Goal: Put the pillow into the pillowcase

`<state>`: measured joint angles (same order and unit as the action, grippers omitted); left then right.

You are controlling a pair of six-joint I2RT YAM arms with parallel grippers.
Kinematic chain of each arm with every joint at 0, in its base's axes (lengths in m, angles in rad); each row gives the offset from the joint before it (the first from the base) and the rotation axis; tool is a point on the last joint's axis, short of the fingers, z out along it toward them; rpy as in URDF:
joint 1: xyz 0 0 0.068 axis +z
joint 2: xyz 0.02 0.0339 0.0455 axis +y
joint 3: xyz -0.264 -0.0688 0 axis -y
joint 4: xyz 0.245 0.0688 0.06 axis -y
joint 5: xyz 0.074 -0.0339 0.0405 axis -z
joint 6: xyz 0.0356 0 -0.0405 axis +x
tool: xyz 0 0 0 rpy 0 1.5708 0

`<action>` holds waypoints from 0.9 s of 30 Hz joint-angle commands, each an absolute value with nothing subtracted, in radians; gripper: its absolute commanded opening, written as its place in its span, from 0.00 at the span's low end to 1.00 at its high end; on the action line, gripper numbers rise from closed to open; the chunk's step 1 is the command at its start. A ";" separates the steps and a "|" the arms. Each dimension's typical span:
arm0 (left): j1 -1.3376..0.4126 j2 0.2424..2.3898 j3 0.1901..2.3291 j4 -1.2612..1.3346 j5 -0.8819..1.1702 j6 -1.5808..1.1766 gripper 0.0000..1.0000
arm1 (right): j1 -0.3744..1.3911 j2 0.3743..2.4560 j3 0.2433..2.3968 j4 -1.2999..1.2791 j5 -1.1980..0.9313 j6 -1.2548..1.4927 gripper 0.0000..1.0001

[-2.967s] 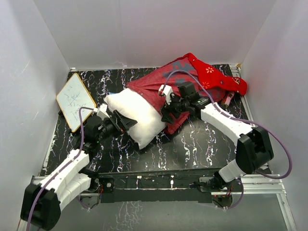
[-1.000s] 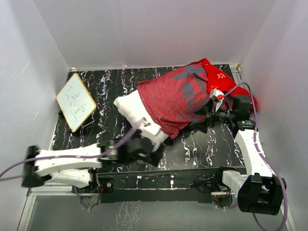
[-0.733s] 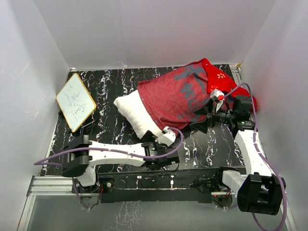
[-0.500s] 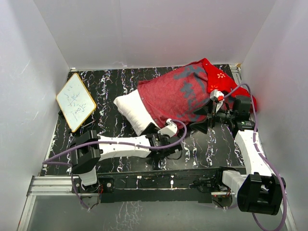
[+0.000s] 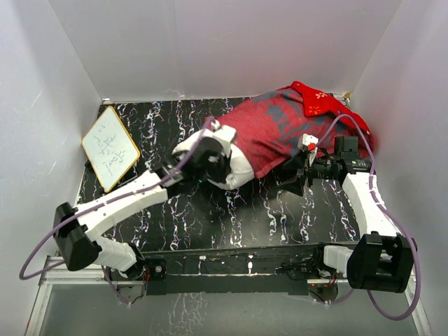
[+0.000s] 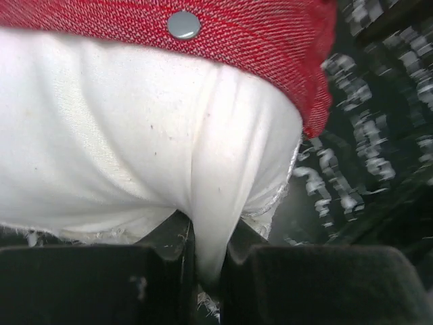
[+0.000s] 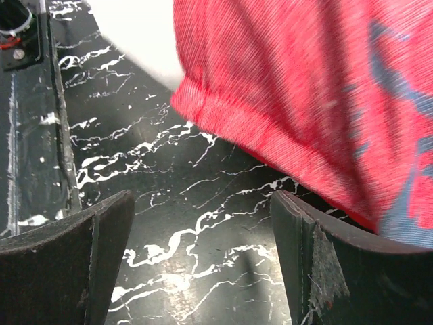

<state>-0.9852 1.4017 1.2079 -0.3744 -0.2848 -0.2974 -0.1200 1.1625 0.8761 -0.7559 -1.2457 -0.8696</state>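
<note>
- Left wrist view: the left gripper (image 6: 206, 271) is closed on a thin fold of the pillow (image 6: 135, 149). Only cloth sits between its fingers (image 6: 162, 277), not the stuffing. Such a small pinch may slip out if the arm pushes hard toward the pillowcase (image 6: 270, 40).
- The hem of the pillowcase, with a metal snap (image 6: 184, 25), lies across the pillow just above the pinch. Most of the pillow is inside the pillowcase, and only its near end sticks out of the mouth. Nothing holds the hem, so I think a push could slide the whole sack away instead of feeding the pillow in.
- The right gripper (image 7: 203, 264) stands wide open and holds nothing, just beside the lower edge of the pillowcase, over the table (image 7: 169, 203). When closing, it could miss the hem, or catch both layers and shut the mouth.
- In the top external view the closed end of the pillowcase is bunched near the wall (image 5: 392, 84), so more pushing may only pile the cloth there.
- The small board (image 5: 110, 147) lies well apart from the pillowcase, beyond the pillow's end. I see no danger from it.
</note>
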 commanded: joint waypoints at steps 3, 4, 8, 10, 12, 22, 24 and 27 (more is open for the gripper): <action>-0.816 1.313 1.383 -0.170 0.278 -0.461 0.00 | -0.080 1.124 0.959 -0.659 -1.142 -0.833 0.83; -0.793 1.318 1.380 -0.139 0.355 -0.501 0.00 | -0.073 1.114 0.956 -0.605 -1.112 -0.781 0.84; -0.717 1.331 1.319 0.027 0.531 -0.712 0.00 | -0.050 1.092 0.928 -0.427 -1.049 -0.599 0.93; -0.702 1.336 1.291 0.107 0.571 -0.790 0.00 | -0.013 1.087 0.902 -0.313 -1.006 -0.476 0.95; -0.698 1.345 1.283 0.161 0.597 -0.843 0.00 | 0.060 1.092 0.885 -0.175 -0.917 -0.347 0.96; -0.681 1.291 1.300 0.009 0.526 -0.767 0.00 | 0.192 1.193 1.039 -0.140 -0.690 -0.230 0.28; -0.657 1.284 1.291 -0.055 0.487 -0.712 0.00 | 0.192 1.152 1.044 -0.160 -0.803 -0.288 0.25; -0.593 1.285 1.236 -0.047 0.522 -0.711 0.00 | 0.193 1.147 1.108 -0.254 -0.937 -0.340 0.20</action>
<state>-0.6479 1.3643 1.2579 -0.0654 0.4606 -0.7471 0.1925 1.1999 0.9802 -0.2543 -0.7773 -0.2718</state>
